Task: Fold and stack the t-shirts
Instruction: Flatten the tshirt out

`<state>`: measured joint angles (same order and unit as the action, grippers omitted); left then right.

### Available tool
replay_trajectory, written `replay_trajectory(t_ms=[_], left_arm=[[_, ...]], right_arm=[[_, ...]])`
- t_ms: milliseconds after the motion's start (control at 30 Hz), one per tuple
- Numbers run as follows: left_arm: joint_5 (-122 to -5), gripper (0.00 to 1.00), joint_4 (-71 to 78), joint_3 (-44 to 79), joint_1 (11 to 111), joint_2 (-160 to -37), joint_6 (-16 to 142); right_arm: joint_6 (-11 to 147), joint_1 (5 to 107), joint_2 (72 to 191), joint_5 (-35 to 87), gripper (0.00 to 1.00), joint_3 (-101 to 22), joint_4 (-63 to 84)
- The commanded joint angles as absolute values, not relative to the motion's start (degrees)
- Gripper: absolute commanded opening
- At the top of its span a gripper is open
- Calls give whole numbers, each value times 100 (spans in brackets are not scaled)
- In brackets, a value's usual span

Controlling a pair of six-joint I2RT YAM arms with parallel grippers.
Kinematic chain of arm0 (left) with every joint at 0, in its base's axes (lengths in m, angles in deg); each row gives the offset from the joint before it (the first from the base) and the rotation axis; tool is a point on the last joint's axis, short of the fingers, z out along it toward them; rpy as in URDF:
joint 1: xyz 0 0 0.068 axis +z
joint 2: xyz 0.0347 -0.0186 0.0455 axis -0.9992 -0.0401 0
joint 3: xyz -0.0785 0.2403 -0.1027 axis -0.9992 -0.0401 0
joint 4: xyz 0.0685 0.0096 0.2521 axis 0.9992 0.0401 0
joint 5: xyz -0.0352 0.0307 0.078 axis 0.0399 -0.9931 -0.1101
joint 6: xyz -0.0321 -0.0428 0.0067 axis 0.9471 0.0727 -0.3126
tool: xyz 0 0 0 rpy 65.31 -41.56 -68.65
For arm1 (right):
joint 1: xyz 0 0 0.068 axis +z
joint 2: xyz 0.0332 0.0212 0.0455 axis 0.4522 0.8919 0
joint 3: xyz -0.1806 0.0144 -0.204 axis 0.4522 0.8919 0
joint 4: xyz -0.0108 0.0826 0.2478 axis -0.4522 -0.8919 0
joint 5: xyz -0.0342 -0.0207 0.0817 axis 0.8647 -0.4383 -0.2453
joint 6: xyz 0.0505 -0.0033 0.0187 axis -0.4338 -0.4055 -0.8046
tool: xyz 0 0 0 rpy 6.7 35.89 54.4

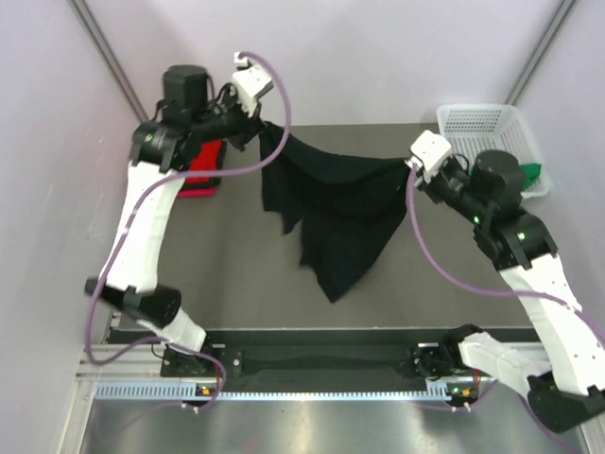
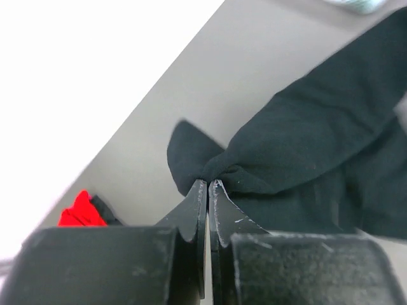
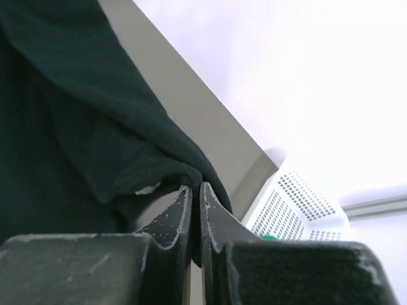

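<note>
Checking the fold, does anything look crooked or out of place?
The black t-shirt hangs askew between the left gripper and right gripper, jaws shut on its edges: bunched, sagging to one uneven point. Nothing looks spilled or damaged.

A plain black cloth t-shirt (image 1: 340, 218) is showing dark against the grey counter (image 1: 236, 274); a red cloth t-shirt (image 1: 206, 163) is glowing.

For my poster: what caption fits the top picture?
Left pincer and right pincer hold a black t-shirt over the table.
</note>
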<state>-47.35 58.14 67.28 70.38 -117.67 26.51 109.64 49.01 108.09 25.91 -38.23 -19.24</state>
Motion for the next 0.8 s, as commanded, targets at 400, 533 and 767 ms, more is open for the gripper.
replay_trajectory(t_ms=[400,533,767], left_arm=[[-5371,1,5134,5443,7671,-12983,1993],[-6565,37,4878,6206,7680,-14047,2254],[-5175,42,4834,5020,7436,-12548,2415]], right_arm=[[10395,3796,13043,2547,0,-3690,-605],[10316,3637,14208,2617,0,-4561,-745],[10324,3620,14245,2494,0,-4494,-711]])
